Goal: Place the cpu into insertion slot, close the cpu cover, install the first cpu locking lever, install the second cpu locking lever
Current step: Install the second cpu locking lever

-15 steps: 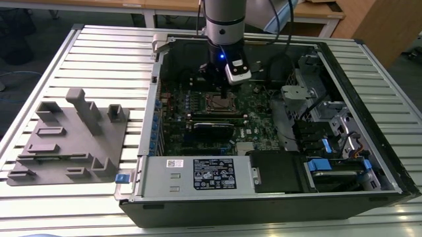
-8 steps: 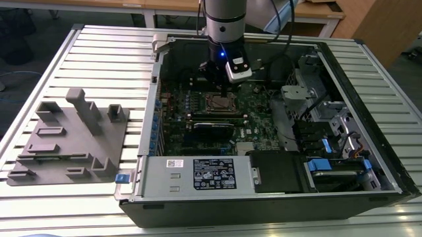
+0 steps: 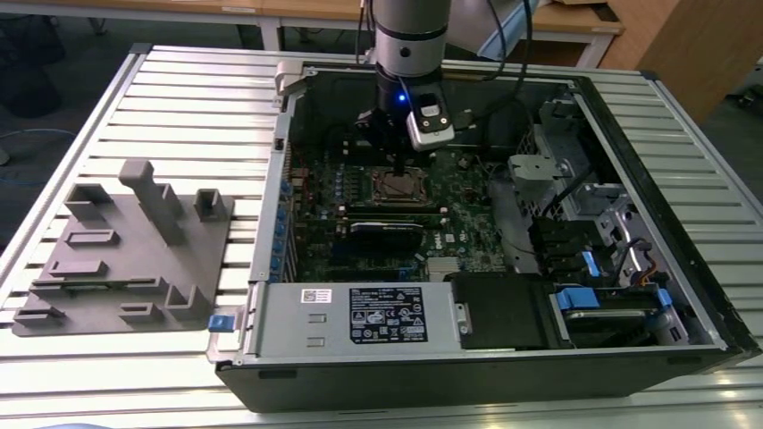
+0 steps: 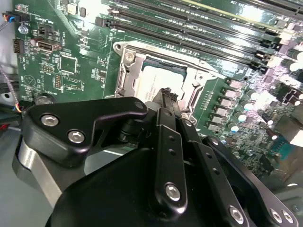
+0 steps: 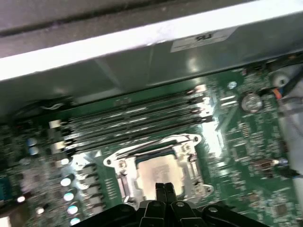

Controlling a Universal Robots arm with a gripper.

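Cpu [image 4: 156,80] is seen seated in the slot [image 4: 124,71], its pale metal top showing in both wrist views [image 5: 158,171]. The cover [image 5: 182,142] is laid down around it as a silvery frame. The gripper [image 4: 166,94] is held just above the chip's near edge, with its black fingers [image 5: 164,190] pressed together and nothing between them. In the exterior view the slot [image 3: 399,186] lies near the middle of the green board [image 3: 465,210], directly under the gripper [image 3: 391,165]. Long black memory slots [image 5: 132,120] are ranged just beside the socket, between it and the case wall [image 5: 142,38]. A row of small round capacitors [image 5: 68,189] is set beside the socket. The open case [image 3: 667,134] rests on a slatted table [image 3: 179,98]. At the exterior view's left, well apart from the case, a grey fixture block [image 3: 131,250] is placed. A white label [image 3: 388,315] is borne by the power supply at the case's near side; its print cannot be made out.
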